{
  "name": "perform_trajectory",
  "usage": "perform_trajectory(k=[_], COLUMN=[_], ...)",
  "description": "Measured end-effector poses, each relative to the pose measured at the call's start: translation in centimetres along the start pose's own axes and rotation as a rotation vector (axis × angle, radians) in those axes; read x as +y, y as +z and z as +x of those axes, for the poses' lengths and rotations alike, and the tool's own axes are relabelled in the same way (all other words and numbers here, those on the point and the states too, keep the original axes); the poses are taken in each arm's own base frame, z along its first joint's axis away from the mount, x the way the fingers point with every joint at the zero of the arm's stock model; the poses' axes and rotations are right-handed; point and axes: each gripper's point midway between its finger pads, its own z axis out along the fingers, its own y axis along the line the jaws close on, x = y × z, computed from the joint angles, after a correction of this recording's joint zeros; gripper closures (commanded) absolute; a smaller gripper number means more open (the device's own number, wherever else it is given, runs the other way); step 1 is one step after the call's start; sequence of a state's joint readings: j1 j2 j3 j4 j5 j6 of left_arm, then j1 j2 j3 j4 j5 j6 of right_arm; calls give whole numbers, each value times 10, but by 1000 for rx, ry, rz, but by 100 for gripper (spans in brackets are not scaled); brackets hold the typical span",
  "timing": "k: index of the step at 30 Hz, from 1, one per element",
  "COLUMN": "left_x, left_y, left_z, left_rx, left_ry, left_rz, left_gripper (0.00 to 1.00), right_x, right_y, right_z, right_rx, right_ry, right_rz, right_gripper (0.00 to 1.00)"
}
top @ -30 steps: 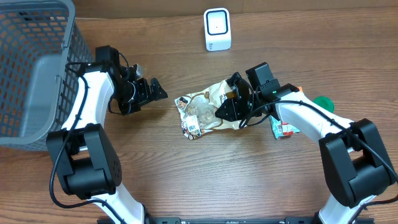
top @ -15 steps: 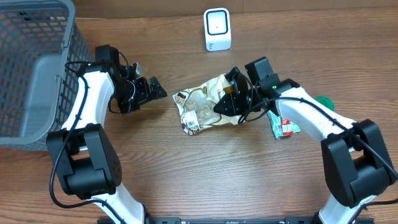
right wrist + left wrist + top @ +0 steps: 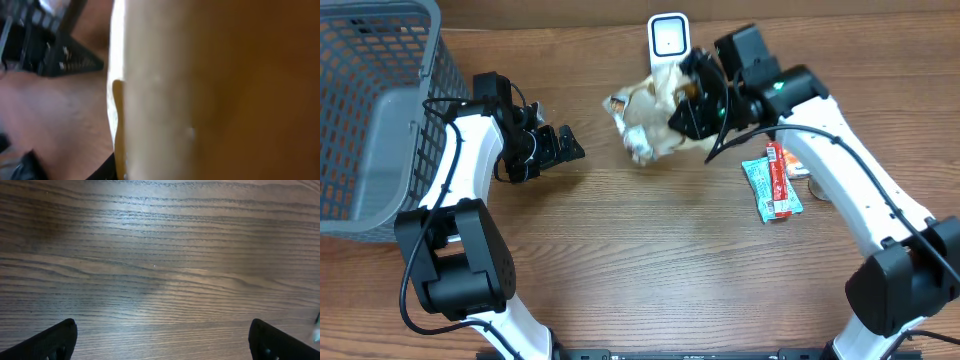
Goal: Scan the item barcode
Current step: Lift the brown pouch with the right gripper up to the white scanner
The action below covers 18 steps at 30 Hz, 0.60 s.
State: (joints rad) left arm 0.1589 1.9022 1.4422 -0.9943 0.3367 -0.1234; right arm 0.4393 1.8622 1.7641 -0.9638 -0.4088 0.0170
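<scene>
Two arms reach over the wooden table. The right gripper is closed partway on a crumpled snack bag, pinching the end of it that lies toward the robot's right. It holds the bag just in front of the white scanner, and from overhead the bag's top edge overlaps the scanner's lower edge. The printed side of the bag, cream and brown, faces up toward the overhead camera. In the right wrist view the bag fills about the right two thirds of the frame as a tan and cream blur, too soft to read any print.

The left gripper sits well to the left of the scanner and nearer the robot. Its fingers are spread as wide as they go, with only bare wood between them.

Right of the scanner and nearer the robot, two flat packets, one teal and one red, lie side by side, apart from the bag. A grey mesh basket stands far left of the scanner.
</scene>
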Motion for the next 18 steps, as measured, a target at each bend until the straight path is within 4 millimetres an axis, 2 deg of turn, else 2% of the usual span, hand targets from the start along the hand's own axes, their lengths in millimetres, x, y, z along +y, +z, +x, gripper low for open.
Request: perform_trajectory(k=[3,6,10,13,18], left_x=[0,0,0,0,0], left_y=[0,0,0,0,0], left_z=[0,0,0,0,0], left_rx=[1,0,0,0,0], left_ry=[0,0,0,0,0], left_rz=[-1,-1,-1,-1,-1], left_gripper=[0,0,0,0,0], right_x=[2,8,12,9,9], right_y=[-31,-67,-102,-113,-106], right_z=[-27,-63,-91,-101,-116], right_rx=[-64,-186,-303,-344,-372], right_ry=[-48,-122,-212,-276,-398], right_rz=[77,147,231,299,395], right_gripper=[70,69,69,70,71])
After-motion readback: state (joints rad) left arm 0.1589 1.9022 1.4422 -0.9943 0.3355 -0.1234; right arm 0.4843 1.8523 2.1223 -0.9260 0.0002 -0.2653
